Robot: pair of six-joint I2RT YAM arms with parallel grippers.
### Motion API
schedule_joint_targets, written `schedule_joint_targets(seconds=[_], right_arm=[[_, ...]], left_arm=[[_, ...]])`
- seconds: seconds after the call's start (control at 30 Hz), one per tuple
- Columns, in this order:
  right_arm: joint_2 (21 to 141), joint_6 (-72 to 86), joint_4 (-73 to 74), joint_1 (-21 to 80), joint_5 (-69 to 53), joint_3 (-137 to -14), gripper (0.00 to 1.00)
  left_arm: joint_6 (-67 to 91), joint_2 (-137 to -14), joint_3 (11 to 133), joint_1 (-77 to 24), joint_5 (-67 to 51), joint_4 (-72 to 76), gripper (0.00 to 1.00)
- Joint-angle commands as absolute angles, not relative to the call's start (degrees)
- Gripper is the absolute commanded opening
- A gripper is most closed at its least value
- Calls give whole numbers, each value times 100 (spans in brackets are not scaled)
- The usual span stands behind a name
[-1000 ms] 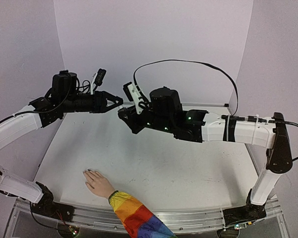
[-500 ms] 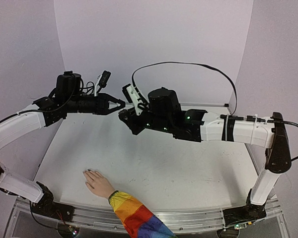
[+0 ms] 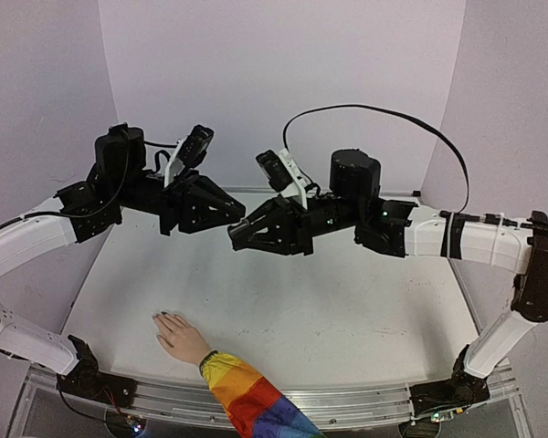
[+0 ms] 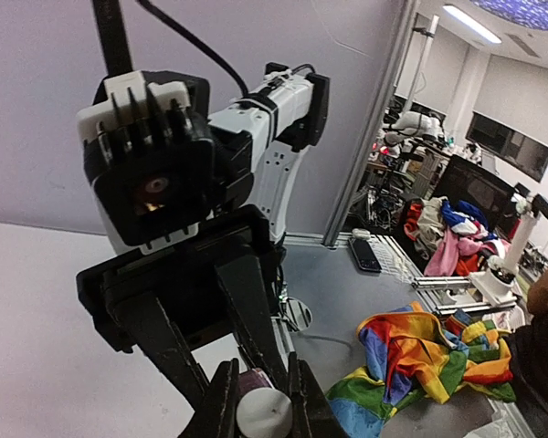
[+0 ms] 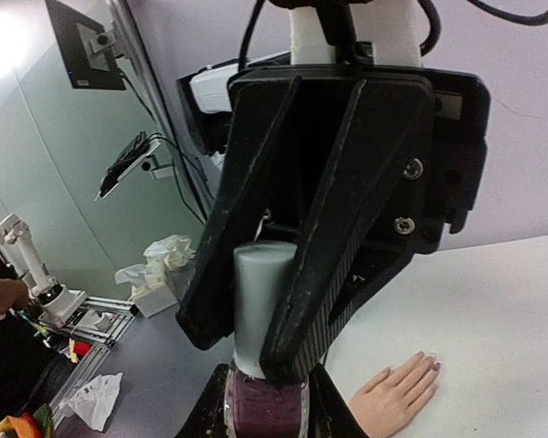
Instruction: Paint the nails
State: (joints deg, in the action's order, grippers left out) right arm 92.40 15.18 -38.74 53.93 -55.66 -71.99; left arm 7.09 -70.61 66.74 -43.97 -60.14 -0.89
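A small dark purple bottle [image 5: 265, 411] with a white cap [image 5: 258, 301] is held in the air between both grippers above the table's back middle. My right gripper [image 5: 267, 401] is shut on the bottle's body. My left gripper [image 4: 260, 401] is shut on the cap [image 4: 265, 417]. In the top view the left gripper [image 3: 235, 215] and right gripper [image 3: 237, 239] meet tip to tip. The pale hand [image 3: 178, 338] lies flat at the front left, with a rainbow sleeve [image 3: 251, 403]. Its nails [image 3: 162, 316] are tiny and look darkish. The hand also shows in the right wrist view [image 5: 397, 394].
The white table [image 3: 347, 319] lies under both arms. Purple walls [image 3: 283, 82] close the back and sides. A black cable [image 3: 384, 114] arcs above the right arm. Rainbow cloth [image 4: 420, 360] shows beyond the table edge in the left wrist view.
The left gripper moved right and the right wrist turned a little, its gripper still pointing left. The two grippers are still together around the bottle. The hand has not moved.
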Motion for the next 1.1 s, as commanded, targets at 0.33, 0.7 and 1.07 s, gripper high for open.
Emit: schedule_joint_targets(seconds=[0.33,0.7,1.07], right_arm=[[8431,460,-3494,5201,-2733,-6947,0],[9525,277,-2611,5474,-626,-7763,0],[9989,222,-2519,5729,-610,-8133,0]], left_arm=[[1806,-6662,6323,-3658,-3943,-174,70],[2888,-7150,6454,-3595,-3349,-243,80],[3160,-7638,6635,-3673,-3487,-237,63]])
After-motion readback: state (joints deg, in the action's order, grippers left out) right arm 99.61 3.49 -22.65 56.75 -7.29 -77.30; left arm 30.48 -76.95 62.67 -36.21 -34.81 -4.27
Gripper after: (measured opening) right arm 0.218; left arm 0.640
